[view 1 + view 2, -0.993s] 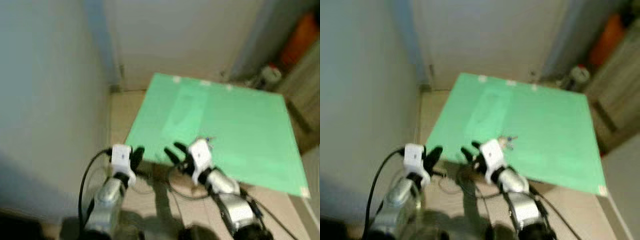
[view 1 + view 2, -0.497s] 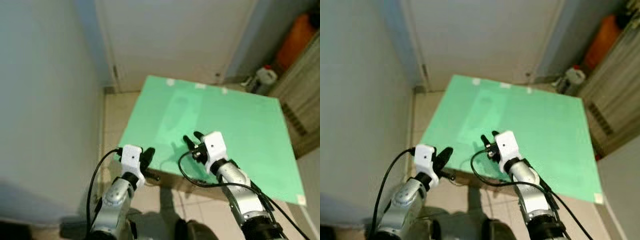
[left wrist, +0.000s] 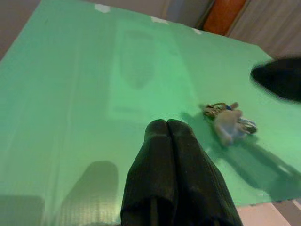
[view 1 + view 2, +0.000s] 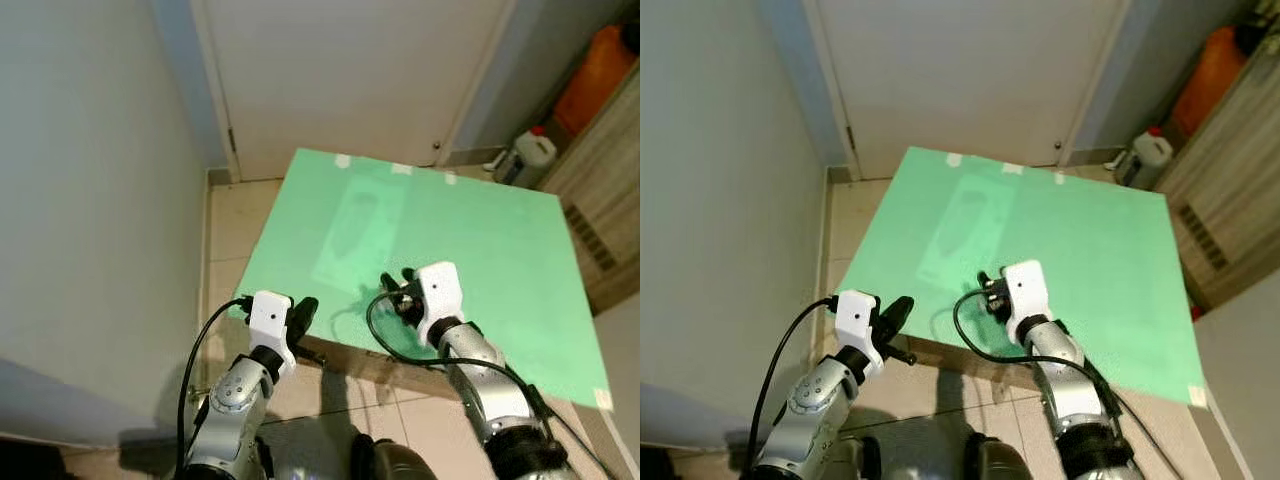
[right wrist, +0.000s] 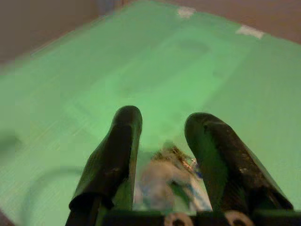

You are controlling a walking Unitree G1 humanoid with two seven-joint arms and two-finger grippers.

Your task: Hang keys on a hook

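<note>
Here the right hand (image 5: pixel 162 136), fingers parted, hovers above the keys (image 3: pixel 229 121) near the green table's (image 4: pixel 480 230) front edge.

A flat green worktop (image 4: pixel 480 250) stands on a tiled floor (image 4: pixel 235 225), its far edge close to a white door (image 4: pixel 350 70). Small pale tape tabs (image 4: pixel 343 160) sit along the far edge, and another marks the near right corner. A bunch of keys (image 3: pixel 228 121) lies directly on the green surface near the front edge, with a pale fob among them. A faint lighter rectangular patch (image 4: pixel 355 225) shows on the left half.
</note>
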